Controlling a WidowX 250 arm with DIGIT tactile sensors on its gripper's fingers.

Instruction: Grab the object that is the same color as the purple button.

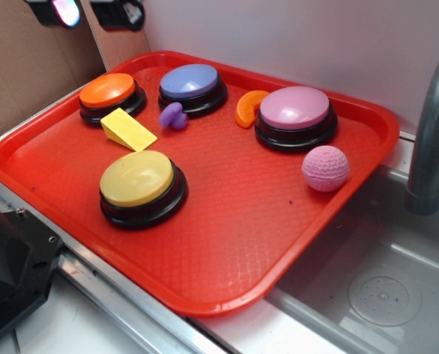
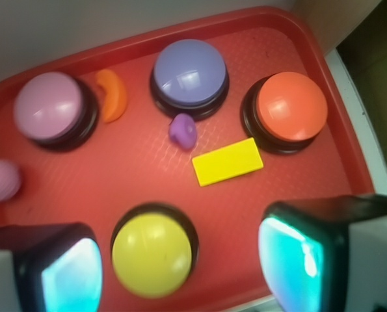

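The small purple mushroom-like object (image 1: 173, 116) (image 2: 182, 131) lies on the red tray (image 1: 234, 221), just in front of the purple button (image 1: 192, 85) (image 2: 190, 75). My gripper (image 1: 92, 13) (image 2: 180, 266) hangs high above the tray's far left corner, only its two fingertips showing at the top of the exterior view. It is open with nothing between its fingers. In the wrist view the wide gap between the fingers frames the yellow button (image 2: 153, 253), and the purple object lies farther ahead.
On the tray are also an orange button (image 1: 110, 94), a pink button (image 1: 296, 114), a yellow button (image 1: 142, 184), a yellow wedge (image 1: 127, 129), an orange crescent (image 1: 246, 108) and a pink dimpled ball (image 1: 325, 168). A sink basin (image 1: 381, 280) and grey faucet (image 1: 429, 140) sit at right.
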